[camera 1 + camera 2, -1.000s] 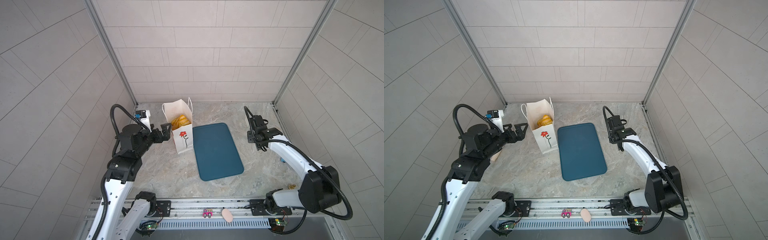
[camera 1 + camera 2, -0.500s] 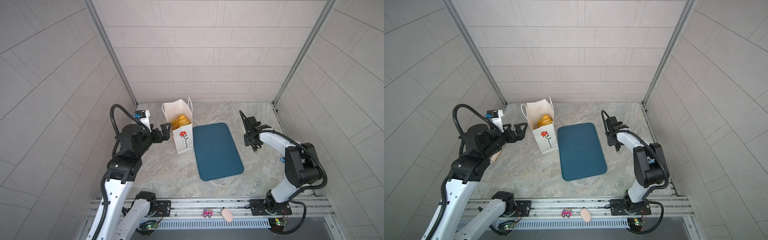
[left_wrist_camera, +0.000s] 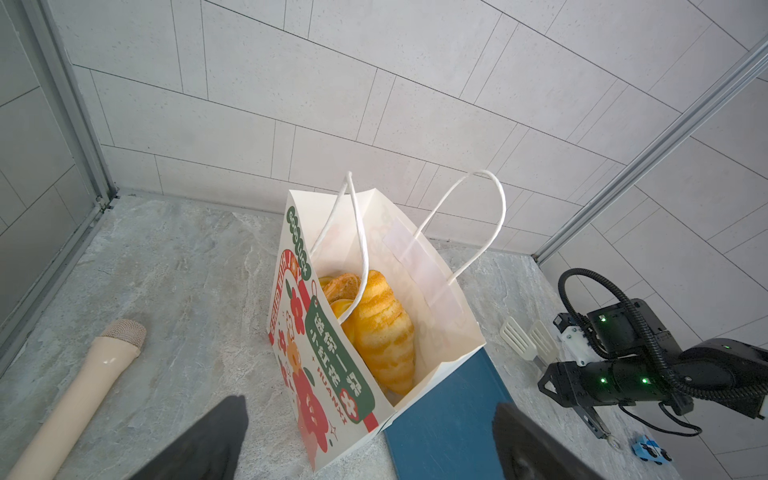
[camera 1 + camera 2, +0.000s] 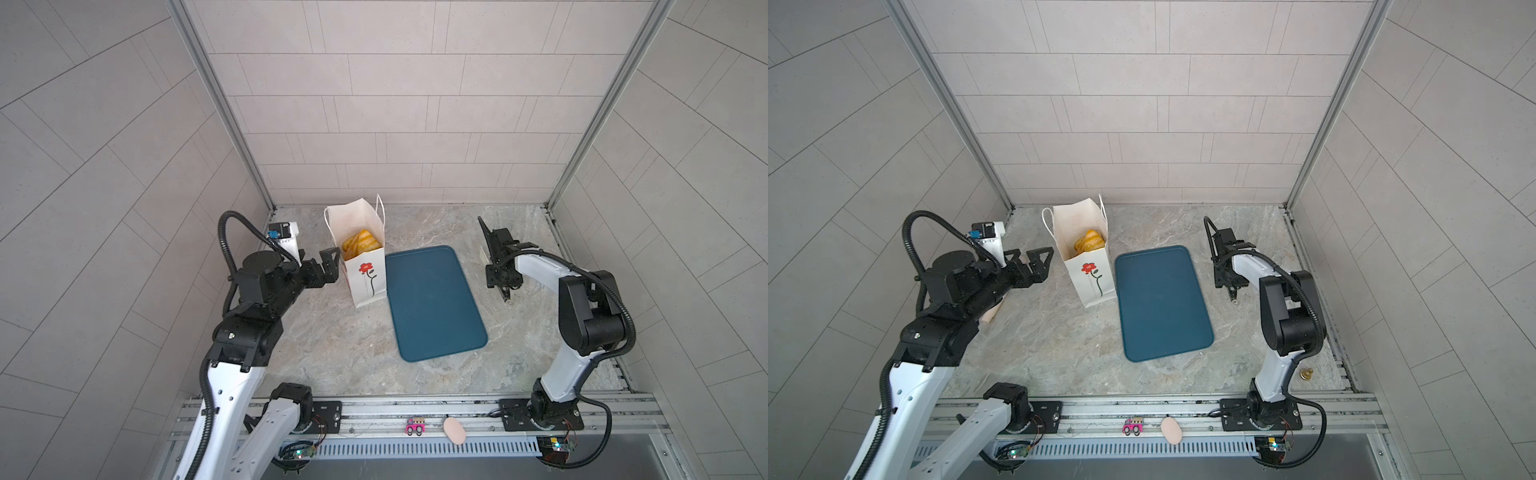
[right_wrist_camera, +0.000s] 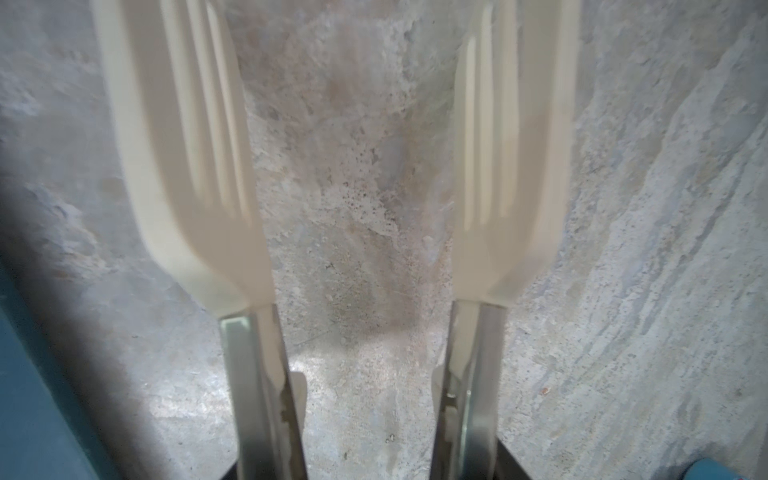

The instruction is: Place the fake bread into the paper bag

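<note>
Over the last second the right arm has folded up on itself. Its elbow, which lay low toward the front rail (image 4: 374,409), now stands upright, while the right gripper (image 4: 498,276) hangs in nearly the same spot, pointed down at the table (image 4: 528,328). It is clamped on the tongs (image 3: 517,338); the wrist view shows their two pale slotted paddles apart with nothing between them. The left arm, the bag and its load have not shifted. No bread shows anywhere outside the bag, so I judge that the carrying is over and the arm is pulling back to rest.

Nearest, well behind both grippers on the front rail, lie a pink egg (image 4: 453,430) and a pink toy car (image 4: 415,427), neither part of the job. Just to the inner side of the right gripper lies the blue tray (image 4: 432,307), flat and empty.

Past the tray's far corner, just ahead of the left gripper (image 4: 331,266), whose fingers are spread wide and hold nothing, stands the paper bag (image 4: 368,286). It is upright, mouth open, handles up. Whether a fingertip touches its side wall I cannot tell.

The fake bread (image 4: 359,243) sits inside. A striped croissant (image 3: 382,328) is on top, with a darker braided piece (image 3: 340,284) and another yellow one under it. Deeper ones are hidden, so the count is uncertain. A toy microphone (image 3: 79,399) lies on the table off the left gripper's outer side.
</note>
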You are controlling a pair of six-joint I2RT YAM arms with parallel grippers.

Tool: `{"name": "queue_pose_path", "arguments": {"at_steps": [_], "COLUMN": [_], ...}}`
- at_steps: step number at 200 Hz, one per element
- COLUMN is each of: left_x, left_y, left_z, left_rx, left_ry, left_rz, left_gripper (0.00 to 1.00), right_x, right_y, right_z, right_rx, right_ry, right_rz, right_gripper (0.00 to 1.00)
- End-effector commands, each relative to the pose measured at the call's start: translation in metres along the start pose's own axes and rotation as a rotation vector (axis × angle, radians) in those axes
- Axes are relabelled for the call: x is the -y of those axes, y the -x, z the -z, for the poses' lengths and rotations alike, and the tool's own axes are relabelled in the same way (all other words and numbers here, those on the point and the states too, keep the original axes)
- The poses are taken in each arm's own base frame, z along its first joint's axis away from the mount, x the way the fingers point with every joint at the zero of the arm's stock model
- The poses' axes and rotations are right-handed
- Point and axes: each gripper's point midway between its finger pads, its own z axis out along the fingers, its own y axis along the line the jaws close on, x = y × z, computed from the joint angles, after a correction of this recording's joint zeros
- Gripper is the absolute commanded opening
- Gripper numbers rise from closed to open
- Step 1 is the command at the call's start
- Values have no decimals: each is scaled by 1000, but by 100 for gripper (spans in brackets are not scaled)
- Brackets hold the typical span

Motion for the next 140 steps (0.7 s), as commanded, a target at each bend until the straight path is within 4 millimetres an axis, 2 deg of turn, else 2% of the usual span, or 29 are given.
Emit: {"name": "queue_pose_path", "arguments": {"at_steps": [1,122,140], "left_x": [-5,-7,-8], "left_y": [-3,-5,-7], "left_z": [1,3,2], "left_rx": [1,1,-2], "left_ry": [18,25,31], "left_rz": [-4,-1,-1], "left_gripper": [100,100,100], "right_x": [1,0,0], "right_y": [-4,-17,-16], "right_z": [-3,-24,-22], "right_rx": [-29,-124,-115], "right_ry": [15,79,80], "right_rz": [7,-1,-1], "right_gripper": [60,69,76]}}
